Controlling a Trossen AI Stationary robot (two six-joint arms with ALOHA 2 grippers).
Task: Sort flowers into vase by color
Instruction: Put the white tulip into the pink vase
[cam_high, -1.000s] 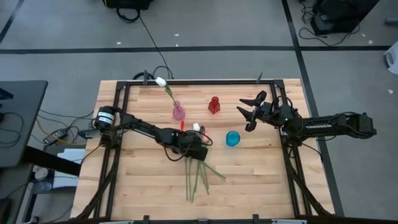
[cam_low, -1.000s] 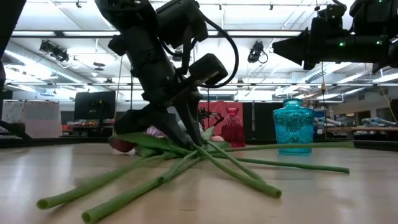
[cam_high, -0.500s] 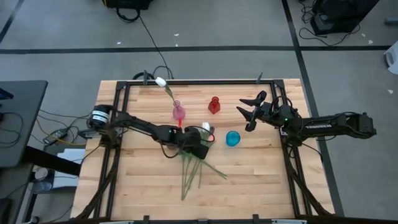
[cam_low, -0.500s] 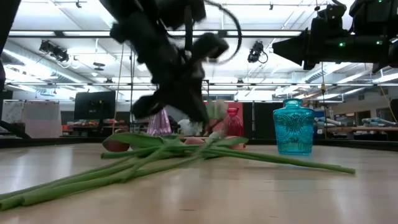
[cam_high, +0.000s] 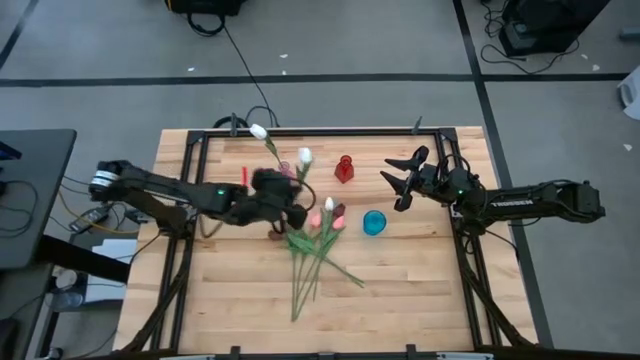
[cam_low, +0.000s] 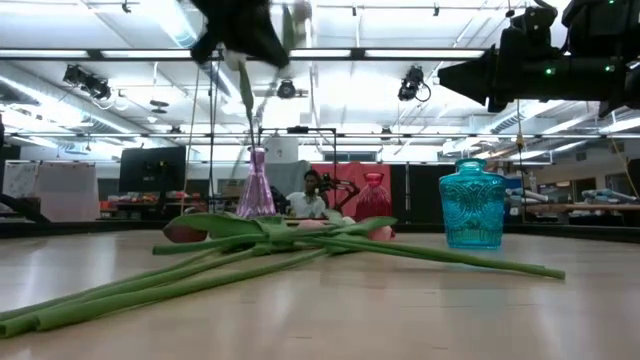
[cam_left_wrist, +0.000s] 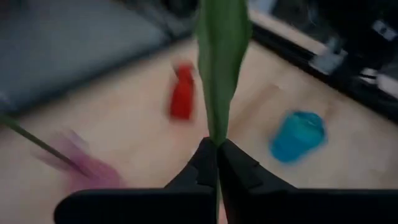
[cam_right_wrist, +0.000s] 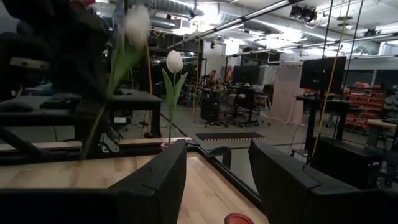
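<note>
A white tulip (cam_high: 304, 157) is pinched by its stem in the left end effector (cam_high: 283, 190), which is raised above the bench (cam_high: 420, 290) near the frame centre, beside the pink vase (cam_high: 284, 171), where another white tulip (cam_high: 258, 131) stands. The remaining flowers (cam_high: 318, 245) are heaped lower centre. The right end effector (cam_high: 397, 180), upper right, is held spread and empty near the red vase (cam_high: 344, 169) and blue vase (cam_high: 374, 222).

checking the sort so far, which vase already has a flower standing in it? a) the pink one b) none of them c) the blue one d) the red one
a: a white tulip stands with its stem in the pink vase, while the red vase and the blue vase hold nothing.
</note>
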